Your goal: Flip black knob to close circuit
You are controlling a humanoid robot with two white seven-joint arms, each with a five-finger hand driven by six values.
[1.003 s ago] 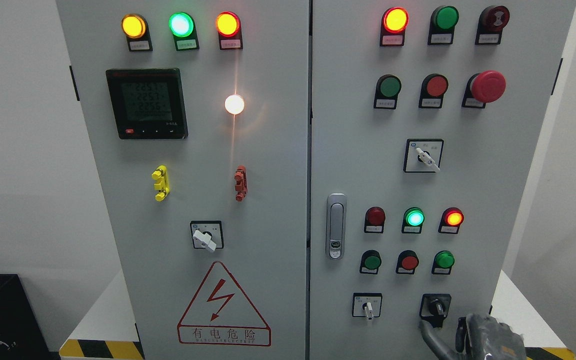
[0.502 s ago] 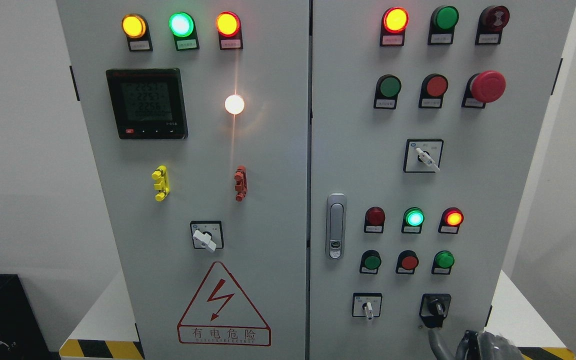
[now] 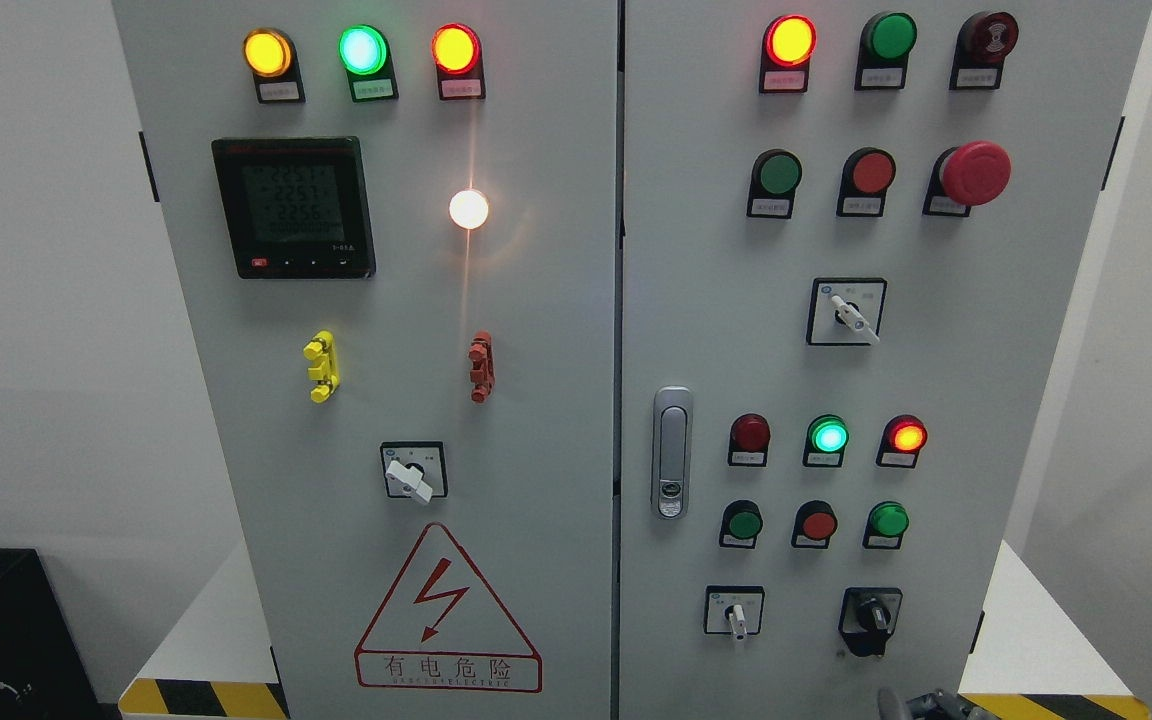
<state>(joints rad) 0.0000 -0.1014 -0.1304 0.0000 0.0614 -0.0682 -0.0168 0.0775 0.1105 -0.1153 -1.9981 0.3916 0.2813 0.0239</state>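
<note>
Head view: the right hand [image 3: 921, 703] is dropping out of frame, only a sliver showing at the bottom edge now, so I can't tell its finger state. The black knob [image 3: 872, 613] is sitting untouched, low on the cabinet's right door [image 3: 936, 360]. Looks like it's backing off, not flipping.

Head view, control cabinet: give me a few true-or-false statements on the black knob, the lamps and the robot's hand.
1. The right hand grips the black knob. False: only a sliver of it shows at the bottom edge, below the knob and apart from it.
2. The black knob sits at the lower right of the right door. True.
3. The red mushroom button is on the left door. False: it is on the right door, upper right.
4. The green lamp between two red ones above the knob is lit. True.
5. The left hand rests on the door latch. False: no left hand shows.
</note>
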